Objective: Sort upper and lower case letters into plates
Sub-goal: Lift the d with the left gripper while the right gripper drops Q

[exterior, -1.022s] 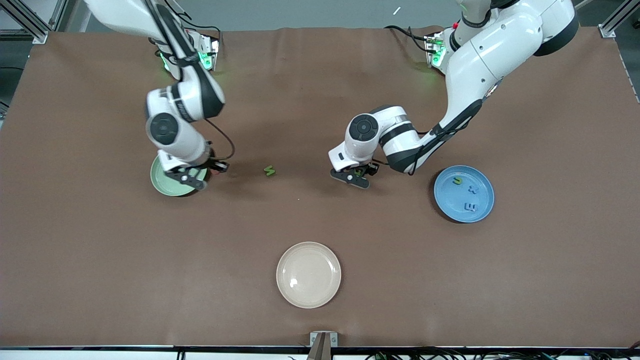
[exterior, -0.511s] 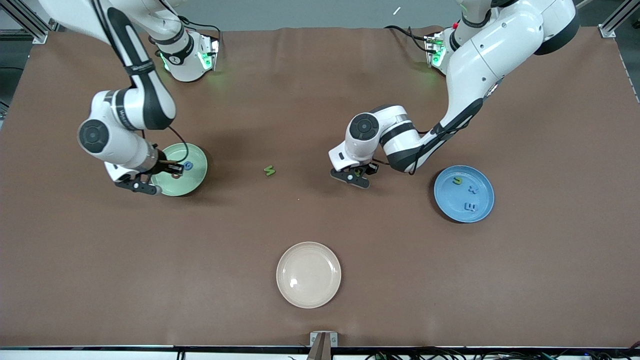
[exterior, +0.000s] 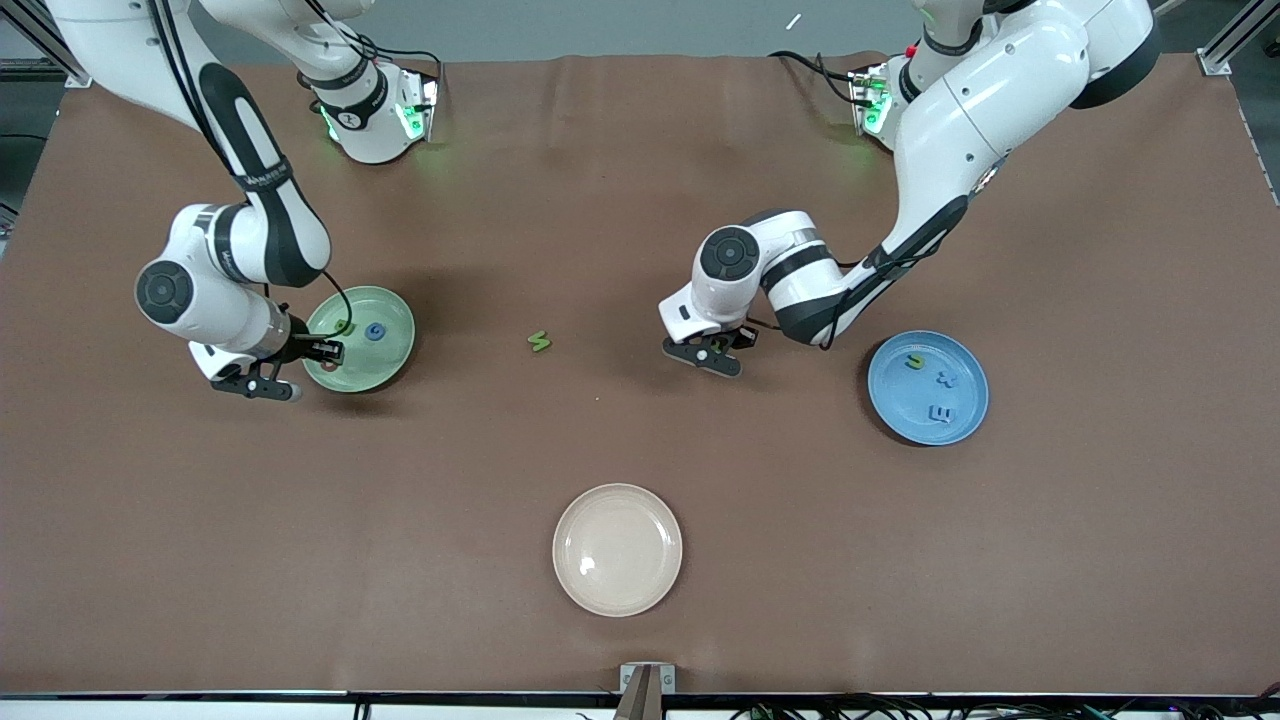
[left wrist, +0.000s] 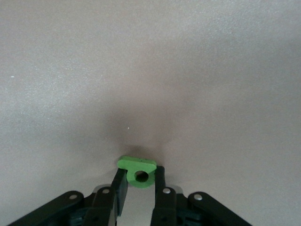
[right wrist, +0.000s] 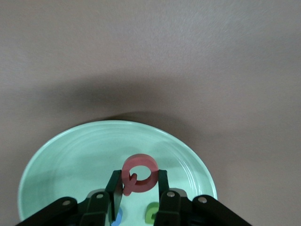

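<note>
Small flat green letter [left wrist: 137, 170], light and rigid, best held across its thin edges, is pinched in the left claw [exterior: 706, 352] over bare counter [exterior: 640, 440]. Right claw [right wrist: 137, 187] is clamped on the pinkish red letter [right wrist: 139, 174] over the mint plate [exterior: 385, 352]; blue plate [exterior: 900, 415] lies toward the left arm's end.
</note>
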`<state>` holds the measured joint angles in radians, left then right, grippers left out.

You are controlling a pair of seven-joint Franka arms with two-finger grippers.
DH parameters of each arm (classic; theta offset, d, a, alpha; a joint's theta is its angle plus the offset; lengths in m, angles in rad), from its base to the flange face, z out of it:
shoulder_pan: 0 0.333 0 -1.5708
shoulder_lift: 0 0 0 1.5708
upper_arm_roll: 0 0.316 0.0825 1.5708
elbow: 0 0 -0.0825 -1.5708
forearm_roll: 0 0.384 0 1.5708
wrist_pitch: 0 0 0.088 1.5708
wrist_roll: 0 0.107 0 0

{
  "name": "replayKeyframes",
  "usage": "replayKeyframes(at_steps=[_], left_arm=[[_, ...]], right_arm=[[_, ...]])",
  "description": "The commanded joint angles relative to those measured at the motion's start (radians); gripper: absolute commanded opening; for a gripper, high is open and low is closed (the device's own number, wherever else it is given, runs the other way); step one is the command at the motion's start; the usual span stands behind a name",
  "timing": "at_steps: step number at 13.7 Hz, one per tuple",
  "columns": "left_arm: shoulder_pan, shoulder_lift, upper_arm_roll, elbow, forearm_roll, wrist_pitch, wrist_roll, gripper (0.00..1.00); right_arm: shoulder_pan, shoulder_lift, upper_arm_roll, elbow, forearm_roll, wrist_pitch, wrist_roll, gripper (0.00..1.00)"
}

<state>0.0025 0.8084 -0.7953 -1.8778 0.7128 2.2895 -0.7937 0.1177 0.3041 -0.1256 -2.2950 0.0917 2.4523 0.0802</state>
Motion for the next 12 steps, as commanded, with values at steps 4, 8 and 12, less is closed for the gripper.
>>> replayKeyframes(at_steps=[4, 8, 12], left_arm=[[0.010, -0.012, 0.010, -0.024, 0.008, 0.016, -0.009, 0.00], [0.017, -0.038, 0.007, -0.026, 0.010, 0.004, -0.006, 0.00], [0.161, -0.087, -0.132, -0.023, 0.008, -0.126, 0.025, 0.00]], right_arm=[[-0.016, 0.030, 0.017, 0.006, 0.005, 0.008, -0.008, 0.92], [-0.006, -0.009, 0.018, 0.067, 0.006, -0.143, 0.009, 1.00], [0.118, -0.055, 0.034, 0.130, 0.006, -0.262, 0.255, 1.00]])
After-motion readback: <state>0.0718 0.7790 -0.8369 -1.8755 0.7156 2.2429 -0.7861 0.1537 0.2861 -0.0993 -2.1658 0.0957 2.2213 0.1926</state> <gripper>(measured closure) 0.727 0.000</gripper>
